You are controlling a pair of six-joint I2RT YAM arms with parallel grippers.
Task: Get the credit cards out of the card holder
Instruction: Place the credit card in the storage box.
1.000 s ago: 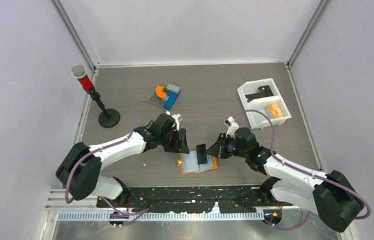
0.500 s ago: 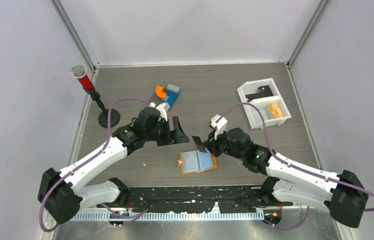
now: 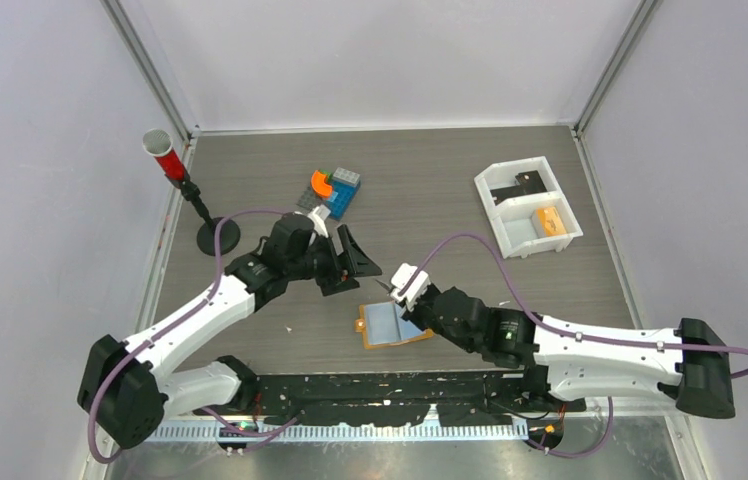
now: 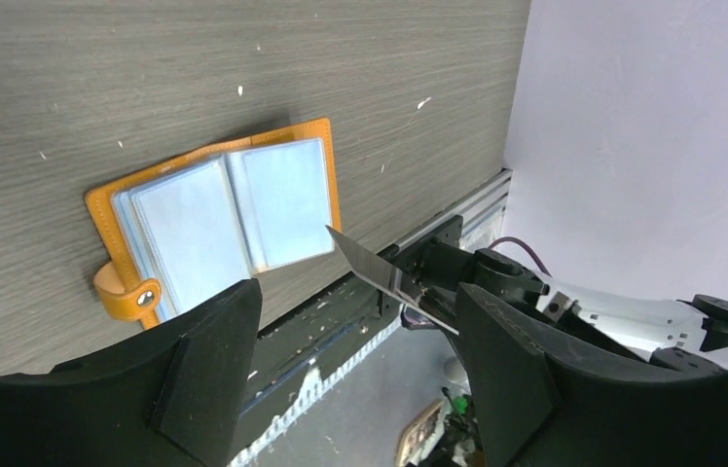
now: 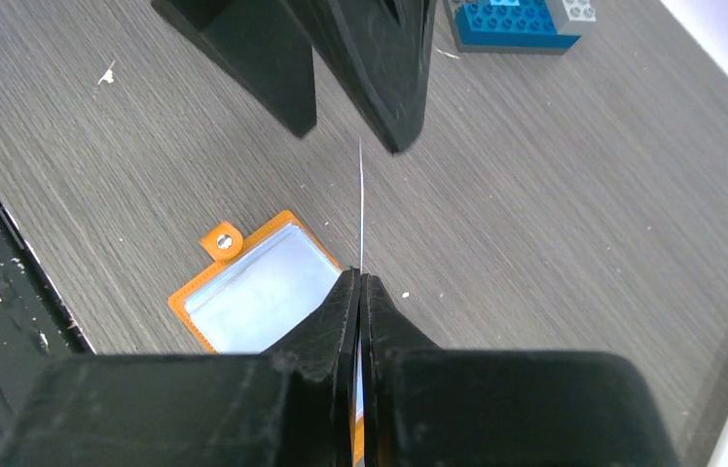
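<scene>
The card holder (image 3: 395, 325) lies open on the table, orange-edged with pale blue sleeves, its tab at the left; it also shows in the left wrist view (image 4: 214, 219) and under my right fingers (image 5: 248, 287). My right gripper (image 3: 405, 303) (image 5: 358, 277) is shut on one dark credit card (image 4: 365, 261), held just above the holder's far edge. That card appears edge-on as a thin line (image 5: 361, 204). My left gripper (image 3: 358, 274) (image 4: 360, 370) hangs open just beyond the card, touching nothing.
A white two-compartment tray (image 3: 515, 166) at the right back holds a small orange block (image 3: 549, 220). Toy bricks (image 3: 335, 190) lie behind the left gripper. A red cup on a black stand (image 3: 165, 155) is at the far left.
My left gripper opened wide and rose. The right gripper raised the card above the holder's far edge.
</scene>
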